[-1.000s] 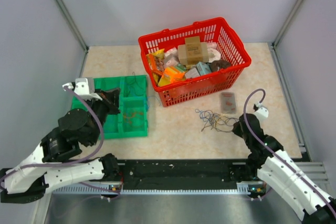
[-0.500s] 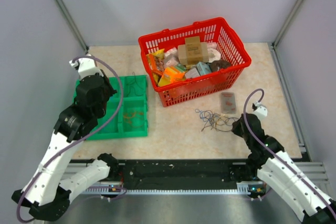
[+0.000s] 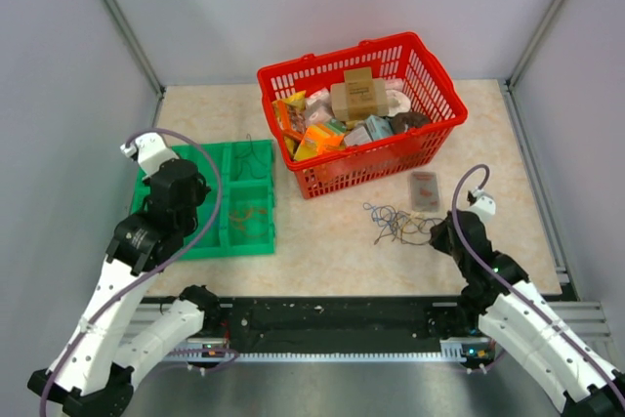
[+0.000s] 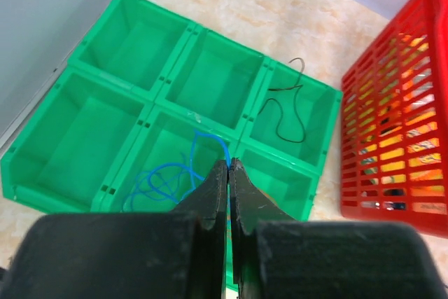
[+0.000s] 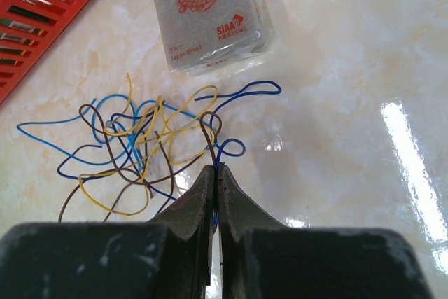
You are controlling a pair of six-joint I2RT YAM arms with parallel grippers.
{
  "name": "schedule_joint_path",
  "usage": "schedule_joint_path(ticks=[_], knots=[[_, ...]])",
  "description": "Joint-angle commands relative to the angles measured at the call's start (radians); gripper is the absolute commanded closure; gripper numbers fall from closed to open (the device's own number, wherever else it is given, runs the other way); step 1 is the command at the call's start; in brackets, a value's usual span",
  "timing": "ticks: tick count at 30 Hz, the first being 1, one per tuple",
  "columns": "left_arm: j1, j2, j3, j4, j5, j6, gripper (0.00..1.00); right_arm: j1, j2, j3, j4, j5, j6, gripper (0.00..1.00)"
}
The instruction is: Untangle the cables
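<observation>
My left pincer [image 4: 228, 167] is pinched shut on a blue wire [image 4: 164, 181] coiled in one compartment of the green tray [image 4: 105, 36]. A black wire [image 4: 283, 113] lies in another compartment. My right pincer [image 5: 215, 171] is clamped on strands of the tangle of wires [image 5: 140, 141] on the table [image 5: 336, 68], near a packet [image 5: 210, 12].

White-shelled arms [image 3: 103, 305], black joints [image 3: 171, 192], looping purple cables [image 3: 214, 190], matte black tool fingers [image 4: 210, 197].

A robotics lab cell: plain grey panel walls [image 3: 322, 7] on aluminium rails [image 3: 119, 21] box in a marble-look counter [image 3: 322, 241]. A green sorting tray [image 4: 150, 99] lies below the left claw [image 4: 228, 166], with a red shop basket [image 4: 392, 117] beyond it to the right.
</observation>
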Motion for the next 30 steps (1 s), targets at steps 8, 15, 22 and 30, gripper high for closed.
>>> schedule_joint_path(ticks=[8, 15, 22, 30], knots=[[0.212, 0.129, -0.132, 0.045, 0.114, -0.048, 1.00, -0.007, 0.012, 0.015, 0.046, -0.013, -0.018, 1.00], [0.340, 0.146, -0.214, 0.075, 0.174, -0.090, 1.00, -0.006, 0.012, 0.013, 0.049, -0.018, -0.020, 1.00], [0.386, 0.163, -0.326, 0.169, 0.274, -0.118, 1.00, -0.006, 0.013, 0.012, 0.052, -0.019, -0.021, 1.00], [0.412, 0.258, -0.371, 0.239, 0.404, -0.118, 1.00, -0.007, 0.015, 0.010, 0.056, -0.022, -0.023, 1.00]])
